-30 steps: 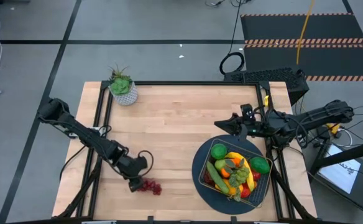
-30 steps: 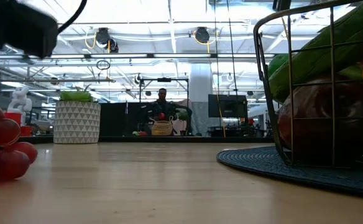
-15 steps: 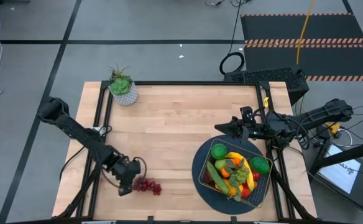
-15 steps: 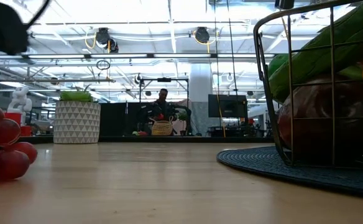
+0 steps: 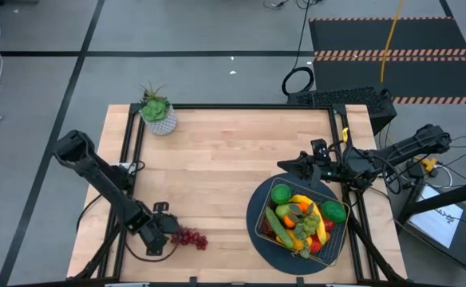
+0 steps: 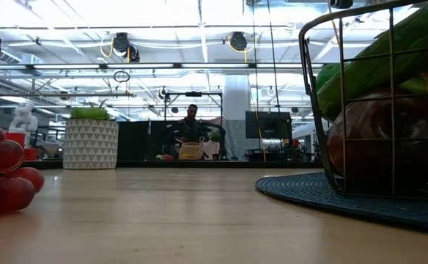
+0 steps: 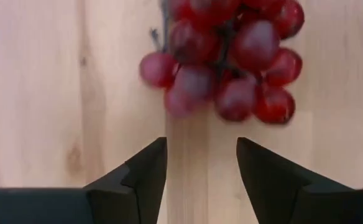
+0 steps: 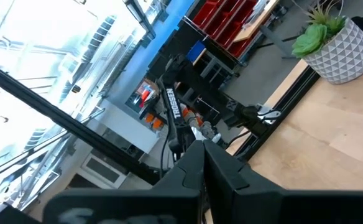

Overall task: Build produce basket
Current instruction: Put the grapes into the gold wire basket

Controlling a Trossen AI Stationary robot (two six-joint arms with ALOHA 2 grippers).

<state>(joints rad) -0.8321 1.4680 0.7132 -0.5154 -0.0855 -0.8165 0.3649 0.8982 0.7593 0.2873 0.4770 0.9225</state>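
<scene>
A bunch of red-purple grapes (image 5: 191, 237) lies on the wooden table near its front left; it also shows in the low view (image 6: 3, 176). My left gripper (image 5: 167, 233) stands just left of the bunch and points steeply down. Its fingers are open, with bare wood between them and the grapes (image 7: 226, 65) a little ahead of the tips (image 7: 201, 165). The wire basket (image 5: 338, 231), filled with produce, sits on a round dark mat (image 5: 257, 231) at the right. My right gripper (image 5: 283, 165) hovers shut over the mat's far edge, holding nothing.
A potted plant in a white patterned pot (image 5: 158, 114) stands at the table's far left corner. Bare wood stretches between the grapes and the mat. In the low view the basket's wire wall (image 6: 390, 95) rises at the right, and a person (image 6: 191, 117) is far behind.
My left gripper has sunk lower, rolling about its own axis as it went; it still sits left of the grapes. The grapes have stayed put.
</scene>
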